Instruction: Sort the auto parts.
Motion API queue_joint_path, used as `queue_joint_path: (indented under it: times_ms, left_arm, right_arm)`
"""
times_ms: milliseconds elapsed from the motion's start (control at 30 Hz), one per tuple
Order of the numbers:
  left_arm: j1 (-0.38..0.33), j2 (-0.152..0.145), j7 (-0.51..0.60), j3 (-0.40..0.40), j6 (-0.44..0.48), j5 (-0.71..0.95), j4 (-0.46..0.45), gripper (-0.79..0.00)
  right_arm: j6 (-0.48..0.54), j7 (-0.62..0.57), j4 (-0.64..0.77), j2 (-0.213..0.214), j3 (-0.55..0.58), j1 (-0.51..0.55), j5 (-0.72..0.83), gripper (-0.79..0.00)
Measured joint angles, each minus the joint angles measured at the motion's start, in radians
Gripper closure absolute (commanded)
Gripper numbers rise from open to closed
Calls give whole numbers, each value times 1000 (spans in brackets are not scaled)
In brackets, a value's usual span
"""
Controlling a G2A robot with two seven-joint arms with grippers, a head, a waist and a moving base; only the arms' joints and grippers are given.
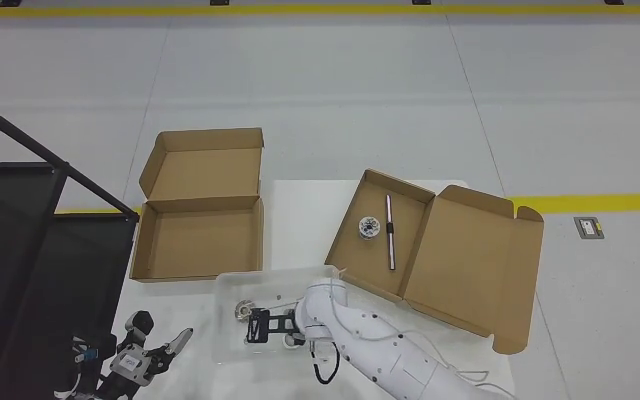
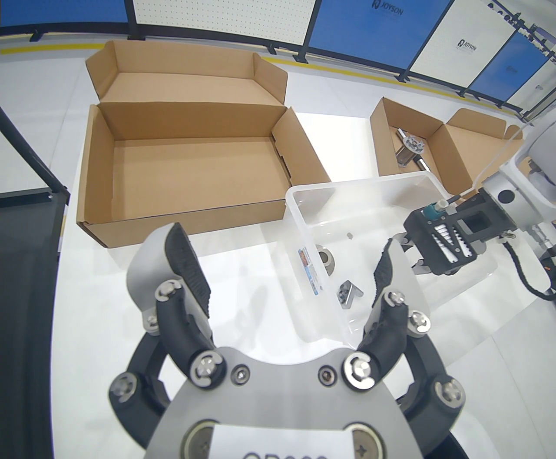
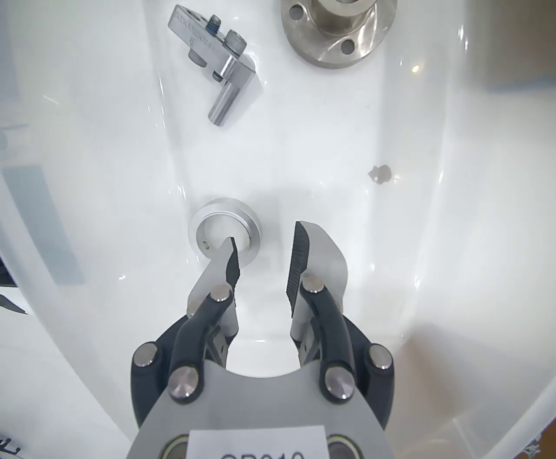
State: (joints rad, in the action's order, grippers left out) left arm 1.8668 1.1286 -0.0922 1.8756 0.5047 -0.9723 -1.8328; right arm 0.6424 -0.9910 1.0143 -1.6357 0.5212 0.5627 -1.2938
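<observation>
So the right claw [image 3: 266, 237] is sitting down inside the clear bin [image 1: 270, 275], partly open. One finger [image 3: 230, 261] is poking over the hole of a silver ring [image 3: 217, 217] and the other is hanging just outside its wall. Can't tell if either is actually touching it.

Also lying in the bin, farther from the claw: an L-shaped bracket [image 3: 217, 56] with bolts, a round flange [image 3: 339, 34] beside it, and a tiny dark bit [image 3: 380, 174] off on its own.

The left claw [image 2: 286, 278] is hovering over the white tabletop [image 1: 300, 220] just off the bin's end. It's spread wide and holding nothing.

Two open cardboard boxes are sitting behind the bin. The left box [image 2: 191, 152] is showing a bare floor. The right box [image 1: 440, 250] is holding a round part [image 1: 369, 228] and a thin rod [image 1: 390, 232], side by side but apart.
</observation>
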Motion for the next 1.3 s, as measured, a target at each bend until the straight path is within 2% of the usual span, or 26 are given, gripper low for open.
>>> queue_joint_path:
  times_ms: [133, 333, 533, 667, 867, 967, 1067, 1200, 1300]
  left_arm:
    - [0, 0, 0, 0, 0, 0, 0, -785]
    - [0, 0, 0, 0, 0, 0, 0, -785]
    - [0, 0, 0, 0, 0, 0, 0, -785]
    - [0, 0, 0, 0, 0, 0, 0, -785]
    - [0, 0, 0, 0, 0, 0, 0, -785]
    - [0, 0, 0, 0, 0, 0, 0, -785]
    - [0, 0, 0, 0, 0, 0, 0, -785]
    - [0, 0, 0, 0, 0, 0, 0, -785]
    - [0, 0, 0, 0, 0, 0, 0, -785]
  right_arm:
    - [-15, -26, -53, -28, -23, -25, 26, -317]
    - [-27, -42, -117, -65, -52, -55, 48, -286]
    - [-26, -35, -185, -98, -72, -81, 64, -179]
    - [-22, -20, -228, -116, -80, -96, 71, 0]
    - [-42, 36, -233, -125, -77, -108, 46, 0]
    - [-41, 95, -179, -108, -62, -96, 3, 0]
    - [-12, 168, -86, -67, -25, -67, -61, 0]
    - [53, 271, 109, 16, 66, 21, -175, 0]
    - [97, 338, 295, 88, 175, 134, -262, 0]
